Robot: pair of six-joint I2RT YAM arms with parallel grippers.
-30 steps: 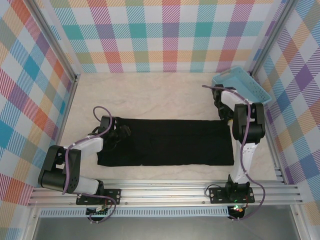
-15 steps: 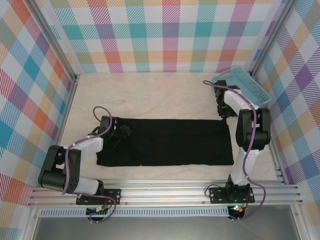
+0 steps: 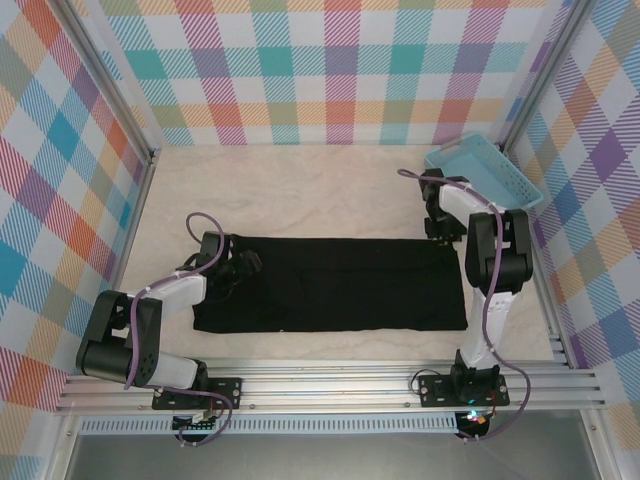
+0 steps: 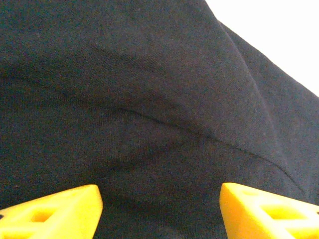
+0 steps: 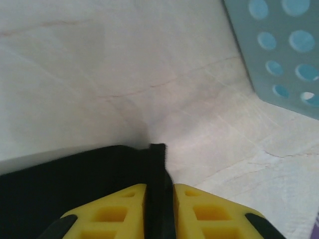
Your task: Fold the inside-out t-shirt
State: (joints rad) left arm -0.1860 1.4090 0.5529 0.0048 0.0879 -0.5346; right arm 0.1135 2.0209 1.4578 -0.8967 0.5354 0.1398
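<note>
largest first: pale marbled counter [image 3: 330,190], boxed in by checked walls [image 3: 330,70]. across the middle of the overhead frame, the inside-out t-shirt [image 3: 340,285] — black, folded down to a long flat band, long axis running left to right, no print visible. in the upper right of the frame, a pale blue basket [image 3: 490,170] with holes, set askew in the corner, just beyond the shirt's right end and apart from it.

left hand [image 3: 238,268] over the band's left end, near its upper edge. in the wrist view released: yellow fingertips [image 4: 55,209] well apart at the lower corners of the frame, wrinkled black cloth between and beyond them, nothing pinched. cannot tell whether touching the cloth.

right hand [image 3: 437,228] at the band's upper right corner. in its wrist view clenched: fingers [image 5: 124,209] nearly together at lower centre, a thin edge of the shirt's corner nipped between them, bare counter beyond.

judged step: a fold along the length, end to end. all turning on one relation — shirt stretching away to the left of the right hand, the whole long axis between the two hands, each at its own end. right hand nearer the corner to be carried, and alone in gripping. likely next: a lift and a carry leftward over the band. risk: so thin a pinch slipping off the cloth.
</note>
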